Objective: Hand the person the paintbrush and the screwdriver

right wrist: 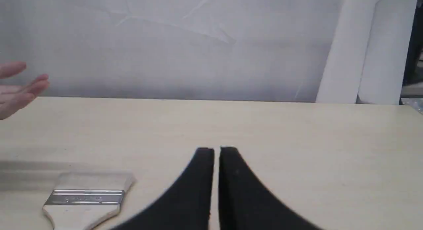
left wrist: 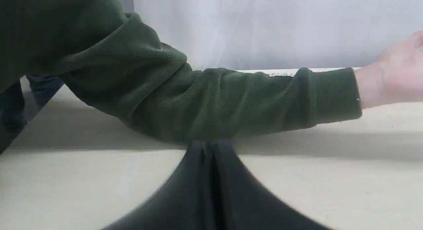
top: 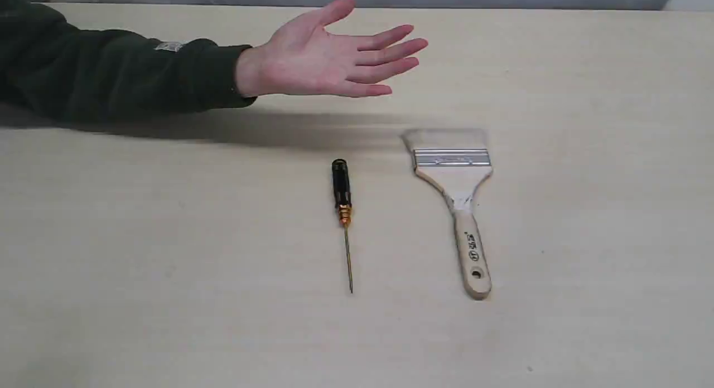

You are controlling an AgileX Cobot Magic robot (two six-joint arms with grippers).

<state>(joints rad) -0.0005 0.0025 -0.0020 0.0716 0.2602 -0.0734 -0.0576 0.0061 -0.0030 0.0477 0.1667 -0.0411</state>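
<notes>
The paintbrush (top: 453, 194) lies flat on the table, bristles toward the far edge, wooden handle pointing near. Its ferrule and bristles also show in the right wrist view (right wrist: 86, 197). The screwdriver (top: 343, 209) lies to its left, black handle away, thin shaft pointing near. The person's open hand (top: 329, 56) hovers palm up over the far side, with the dark green sleeve (left wrist: 205, 101) stretching in from the left. Neither gripper appears in the exterior view. My left gripper (left wrist: 210, 147) is shut and empty, held back from the sleeve. My right gripper (right wrist: 216, 151) is shut and empty, high above the table, away from the brush.
The pale wooden table (top: 167, 265) carries only the two tools. A grey-white backdrop (right wrist: 185, 45) hangs behind its far edge, with a white post (right wrist: 347, 51) at one end.
</notes>
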